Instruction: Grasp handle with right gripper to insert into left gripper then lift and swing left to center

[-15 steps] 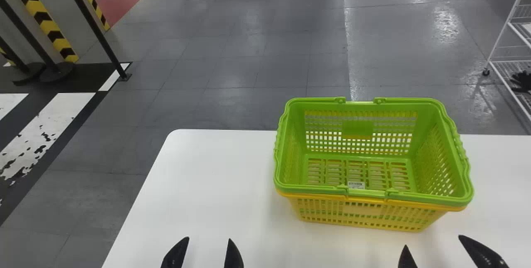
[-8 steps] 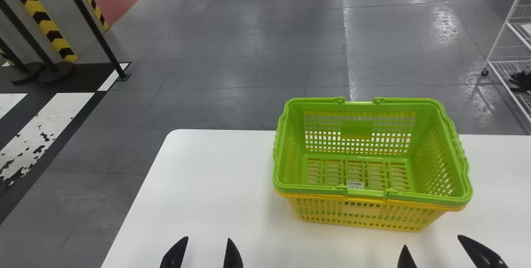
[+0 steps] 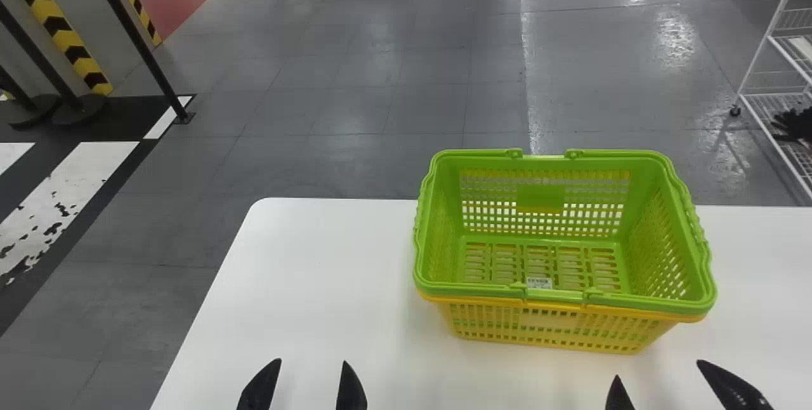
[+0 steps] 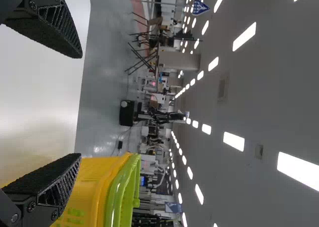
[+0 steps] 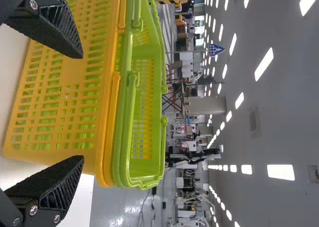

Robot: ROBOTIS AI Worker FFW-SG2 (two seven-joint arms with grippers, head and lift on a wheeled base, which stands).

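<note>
Head view: vs the earlier frames, the whole scene has slid slightly toward view left: white surface point(image 3: 317, 270), baskets, floor marks, wire rack point(image 3: 755, 61). Tips of both pincers shifted that way too, and the left pair now sits a touch higher in view. The baskets hold the same spot on the surface. Green mesh basket point(image 3: 544, 197) is nested in yellow mesh basket point(image 3: 545, 327), both upright, right of view center, toward the surface's far edge. Left pincer point(image 3: 312, 360) is over the near part of the surface, left of the baskets, wide. Right pincer point(image 3: 657, 369) is on the near side of the stack, toward its right end, also wide. Both sit apart from the baskets. Left wrist view: the two ribbed black fingers point(image 4: 62, 30) are spread well apart, bare surface between them. One end of the yellow/green stack shows past one finger, with room floor and ceiling lights point(image 4: 244, 36) behind. Right wrist view: fingers spread here as well, long side of the stack beyond them. Green handle point(image 5: 127, 132) and yellow handle point(image 5: 113, 112) lie folded along their rims, ungripped.
</note>
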